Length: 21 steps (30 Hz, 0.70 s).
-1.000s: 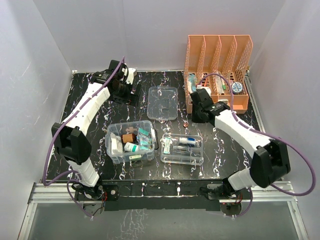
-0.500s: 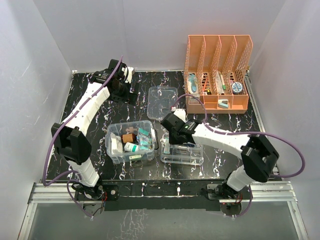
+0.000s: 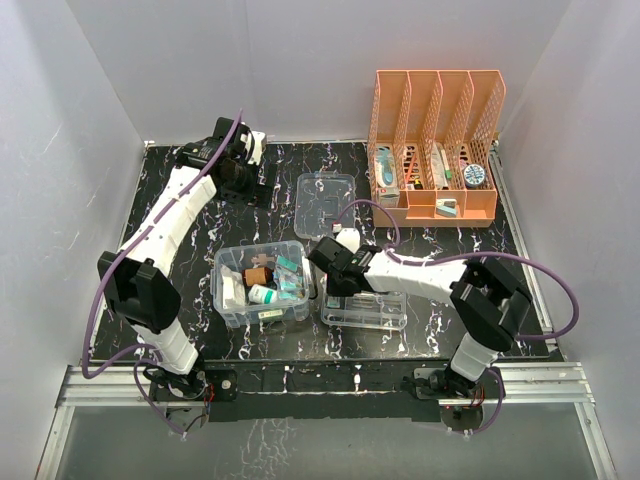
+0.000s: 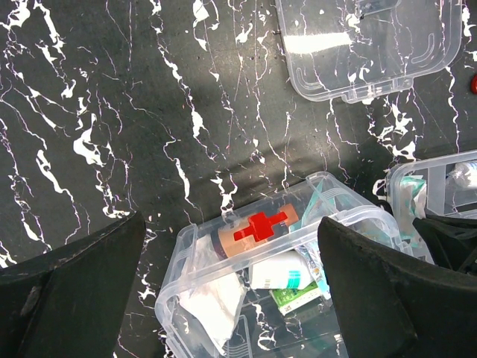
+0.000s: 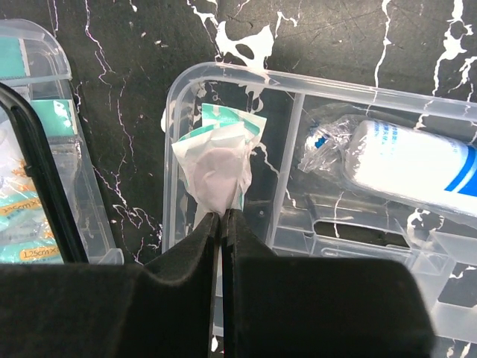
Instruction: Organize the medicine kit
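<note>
The medicine kit lies in three parts: the deep clear box (image 3: 217, 290) with bottles and packets, the divided tray (image 3: 366, 323) to its right, and the lid (image 3: 326, 205) behind them. My right gripper (image 3: 330, 262) is shut on a white and teal packet (image 5: 216, 160), which hangs over the left end compartment of the tray (image 5: 294, 142). A wrapped white roll (image 5: 406, 160) lies in the neighbouring compartment. My left gripper (image 3: 250, 180) is open and holds nothing, high at the back left. From there it looks down on the box (image 4: 282, 250) and the lid (image 4: 365, 52).
An orange perforated file rack (image 3: 435, 150) with several items in its slots stands at the back right. White walls close in the black marbled table on three sides. A small red thing (image 4: 474, 82) lies on the table near the lid.
My right arm has swung left and nearer, from the front of the orange rack to the tray's left end. The left arm has hardly moved.
</note>
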Each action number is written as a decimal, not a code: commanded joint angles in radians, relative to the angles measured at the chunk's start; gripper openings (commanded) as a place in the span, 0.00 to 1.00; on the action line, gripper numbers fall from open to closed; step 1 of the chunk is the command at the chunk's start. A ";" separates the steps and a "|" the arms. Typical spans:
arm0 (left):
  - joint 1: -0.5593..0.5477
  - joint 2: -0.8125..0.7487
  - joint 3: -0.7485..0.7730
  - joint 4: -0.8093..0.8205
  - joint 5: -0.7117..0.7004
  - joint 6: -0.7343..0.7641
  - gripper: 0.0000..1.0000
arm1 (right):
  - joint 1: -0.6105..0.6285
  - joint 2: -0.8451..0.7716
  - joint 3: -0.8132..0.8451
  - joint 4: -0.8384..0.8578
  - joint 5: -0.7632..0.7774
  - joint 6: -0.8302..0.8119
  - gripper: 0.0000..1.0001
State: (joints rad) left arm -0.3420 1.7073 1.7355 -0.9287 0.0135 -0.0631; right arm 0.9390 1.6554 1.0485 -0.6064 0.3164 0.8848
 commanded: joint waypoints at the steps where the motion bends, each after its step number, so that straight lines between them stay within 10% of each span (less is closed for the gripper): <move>1: 0.006 -0.055 -0.007 -0.027 -0.007 -0.007 0.99 | 0.006 0.017 -0.012 0.049 0.028 0.031 0.00; 9: 0.006 -0.056 -0.017 -0.026 0.000 -0.004 0.99 | 0.009 0.010 0.001 0.030 0.045 0.036 0.29; 21: 0.006 -0.049 -0.015 -0.025 0.012 0.004 0.99 | 0.041 -0.142 0.160 -0.131 0.155 0.038 0.41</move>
State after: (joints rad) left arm -0.3420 1.7061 1.7237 -0.9302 0.0147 -0.0605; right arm 0.9707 1.6028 1.0935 -0.6765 0.3698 0.9188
